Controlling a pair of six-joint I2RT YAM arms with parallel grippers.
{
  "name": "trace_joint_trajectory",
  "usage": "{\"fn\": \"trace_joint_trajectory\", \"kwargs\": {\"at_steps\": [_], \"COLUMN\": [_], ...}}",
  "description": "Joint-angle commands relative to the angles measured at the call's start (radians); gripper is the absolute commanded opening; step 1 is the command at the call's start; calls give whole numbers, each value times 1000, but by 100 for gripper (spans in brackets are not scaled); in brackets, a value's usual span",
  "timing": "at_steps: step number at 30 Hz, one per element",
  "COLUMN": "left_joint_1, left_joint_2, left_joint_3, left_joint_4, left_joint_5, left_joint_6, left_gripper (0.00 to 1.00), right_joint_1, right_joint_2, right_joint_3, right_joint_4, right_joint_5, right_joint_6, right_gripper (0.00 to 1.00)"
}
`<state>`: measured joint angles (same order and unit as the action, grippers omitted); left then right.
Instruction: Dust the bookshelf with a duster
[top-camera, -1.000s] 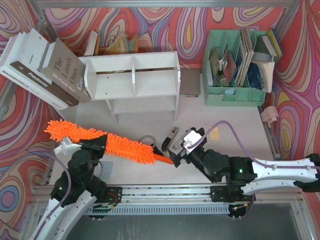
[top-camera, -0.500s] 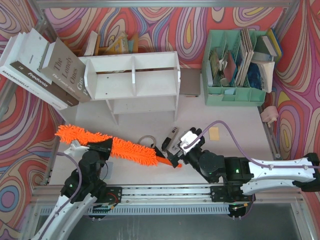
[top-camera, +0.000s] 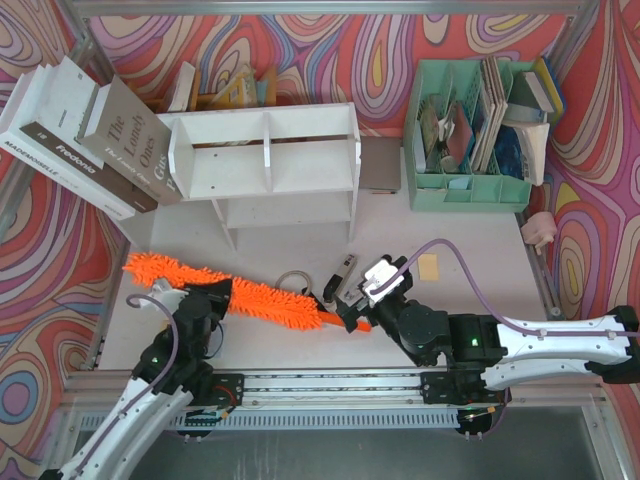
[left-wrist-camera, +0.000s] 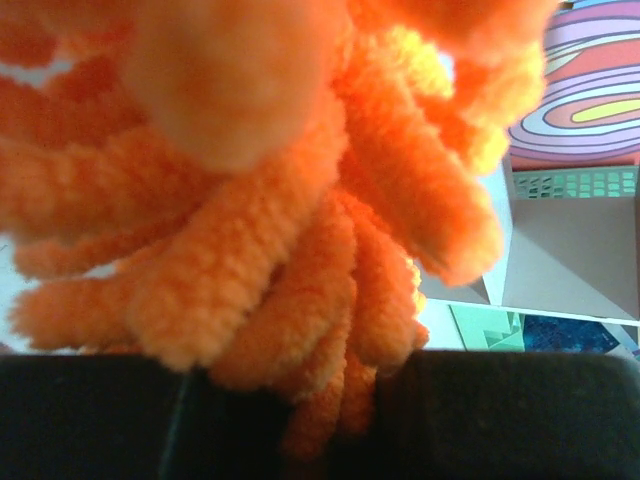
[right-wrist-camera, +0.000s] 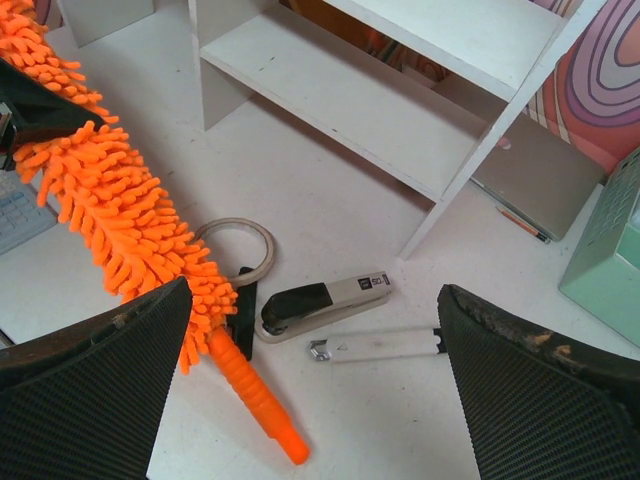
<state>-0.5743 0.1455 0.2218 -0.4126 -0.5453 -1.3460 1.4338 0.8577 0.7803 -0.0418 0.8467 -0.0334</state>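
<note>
The fluffy orange chenille duster (top-camera: 268, 301) has shifted right and nearer since a second ago, well apart from the white wooden two-tier bookshelf (top-camera: 265, 160). The left gripper (top-camera: 218, 293) stays clamped on its pile. The right gripper (top-camera: 352, 315) gapes wide beside the handle.

Orange duster (top-camera: 270, 300) in front of bookshelf (top-camera: 265, 150)

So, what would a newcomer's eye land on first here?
The bright orange duster, stretched slantwise over the near table with the left end effector clamped on its fluffy head. Behind it stands the white bookshelf, against swirling multicoloured walls.
</note>
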Motion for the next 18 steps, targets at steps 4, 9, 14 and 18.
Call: {"fn": "trace_joint_trajectory", "kwargs": {"at_steps": [4,9,14,18], "left_joint_1": [3,4,3,4], "left_joint_2": [75,94,89,74], "left_joint_3": [-20,-16,-5,24], "left_joint_4": [66,49,5,-55], "left_joint_5": [-8,-25,-42,-58], "left_joint_6": [26,12,-4,-12], "left_gripper": [17,40,61,82], "right_joint_1": [-1,-1,-1,-1], "right_joint_2": [-15,-14,-13,-9], "right_joint_3": [-5,-1,0,5], "right_joint_4": [10,10,14,14], "right_joint_5": [34,35,37,39], "right_joint_6": [33,31,27,24], "right_gripper": [99,99,99,99]}}
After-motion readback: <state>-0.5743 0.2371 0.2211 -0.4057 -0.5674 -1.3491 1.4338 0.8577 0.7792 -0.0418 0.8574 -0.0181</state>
